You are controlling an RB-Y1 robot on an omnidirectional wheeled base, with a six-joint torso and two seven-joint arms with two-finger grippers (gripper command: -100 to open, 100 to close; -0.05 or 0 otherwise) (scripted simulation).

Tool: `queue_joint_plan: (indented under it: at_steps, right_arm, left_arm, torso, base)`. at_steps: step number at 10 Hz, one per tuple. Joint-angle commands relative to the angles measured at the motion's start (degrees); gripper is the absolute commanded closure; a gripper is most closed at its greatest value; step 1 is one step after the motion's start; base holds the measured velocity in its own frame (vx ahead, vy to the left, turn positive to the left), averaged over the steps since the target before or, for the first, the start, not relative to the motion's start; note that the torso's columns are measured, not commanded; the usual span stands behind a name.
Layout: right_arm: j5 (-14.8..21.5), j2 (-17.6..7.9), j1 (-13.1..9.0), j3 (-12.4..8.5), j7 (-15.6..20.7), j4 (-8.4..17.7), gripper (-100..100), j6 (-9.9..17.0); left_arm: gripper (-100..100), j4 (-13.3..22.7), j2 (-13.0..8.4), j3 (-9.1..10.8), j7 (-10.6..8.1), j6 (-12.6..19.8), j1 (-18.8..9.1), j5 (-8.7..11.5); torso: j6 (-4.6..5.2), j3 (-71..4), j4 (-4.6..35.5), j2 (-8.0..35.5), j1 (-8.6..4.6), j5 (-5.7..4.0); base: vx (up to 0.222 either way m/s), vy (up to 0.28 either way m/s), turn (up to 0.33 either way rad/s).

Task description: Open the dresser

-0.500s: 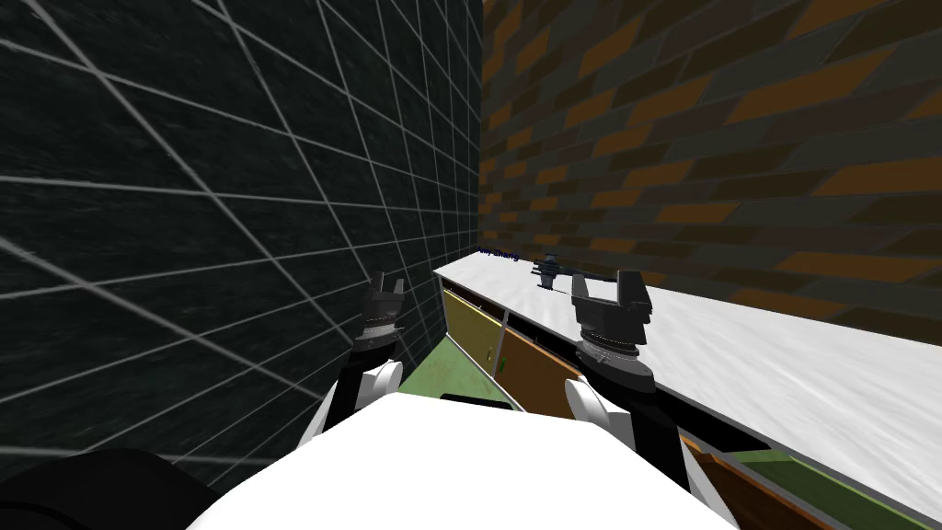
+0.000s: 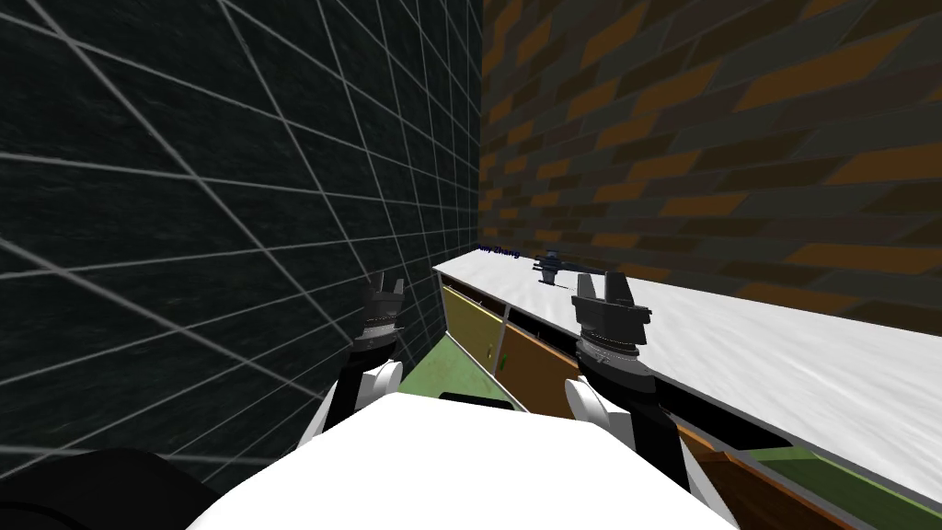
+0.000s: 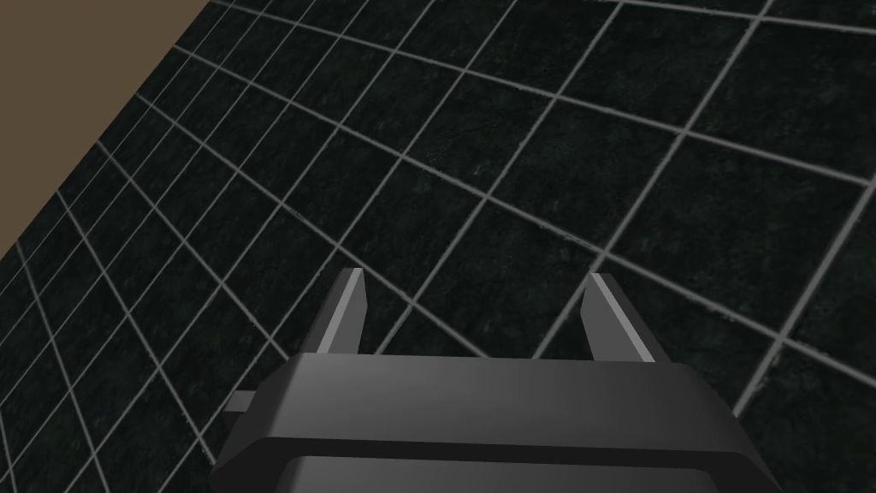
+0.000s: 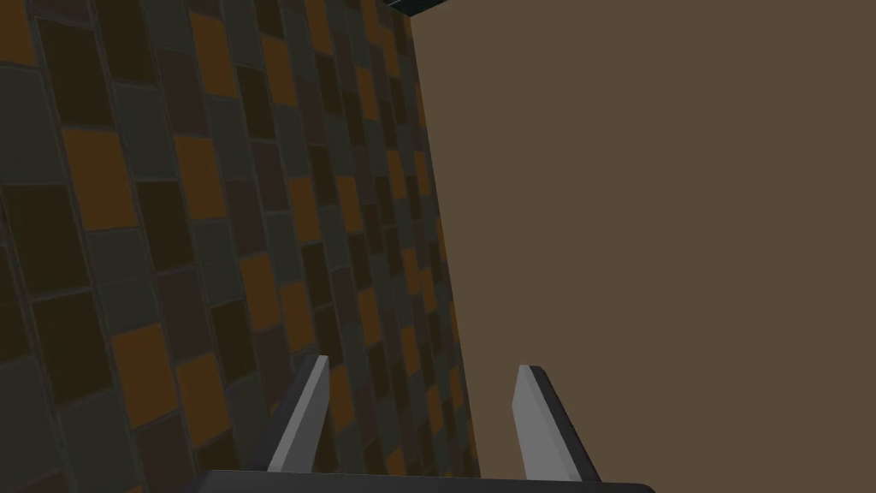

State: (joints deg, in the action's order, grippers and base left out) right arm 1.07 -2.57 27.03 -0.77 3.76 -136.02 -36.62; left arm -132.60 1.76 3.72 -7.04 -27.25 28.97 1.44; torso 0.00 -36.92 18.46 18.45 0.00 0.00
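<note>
Dresser: long and low with a white top (image 2: 782,359); it ran along the brick wall (image 2: 699,138) on the robot's right, from the room's far corner toward the near right.
Left gripper: raised (image 2: 386,289) in front of the dark tiled wall (image 2: 184,202), well apart from the dresser.
Left fingers: spread wide (image 3: 342,312), nothing between them.
Floor: a green strip (image 2: 442,363) lay between the tiled wall and the dresser's front.
Dresser's front: a yellowish panel (image 2: 471,320) at the far end, a brown panel (image 2: 543,368) beside it, a green panel (image 2: 828,492) nearest; a dark gap ran under the top's front edge, and whether any panel was pulled out could not be told.
Blue lettering: small (image 2: 497,251), at the top's far corner.
Dark object: small (image 2: 550,267), standing on the top near its far end; its kind could not be told.
Right gripper: raised (image 2: 604,287) over the top's front edge, above the brown panel, well short of the dark object.
Right fingers: closing, still partly open, holding nothing.
</note>
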Motion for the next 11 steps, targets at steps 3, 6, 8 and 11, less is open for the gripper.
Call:
queue_joint_plan:
  at_steps: [3,6,8,11]
  right_arm:
    - [0.0,0.0,0.0,0.0,0.0,0.0,0,0.0]
    - [1.7,-3.2,0.2,-0.7,1.7,0.5,-100,-0.2]
    - [3.5,-5.5,0.4,-1.5,3.4,0.9,-100,-0.4]
    - [7.0,-9.3,0.9,-3.0,6.9,1.5,-100,-0.9]
  left_arm:
    - [0,0.0,0.0,0.0,0.0,0.0,0.0,0.0]
    - [0,0.0,0.0,0.0,0.0,0.0,0.0,0.0]
    - [0,0.0,0.0,-0.01,0.0,0.0,0.0,0.0]
    - [0,0.0,0.0,-0.01,0.0,0.0,0.0,0.0]
  torso:
    - [0.0,-25.3,12.7,12.7,0.0,0.0]
    - [0.0,-46.2,23.0,23.1,0.05,0.02]
    - [0.0,-47.6,23.7,23.7,0.1,0.03]
    - [0.0,-47.7,23.8,23.8,0.02,0.01]
  base:
    - [0.0,0.0,0.0]
    - [0.014,0.02,-0.011]
    - [0.023,0.054,-0.022]
    - [0.042,0.069,-0.025]
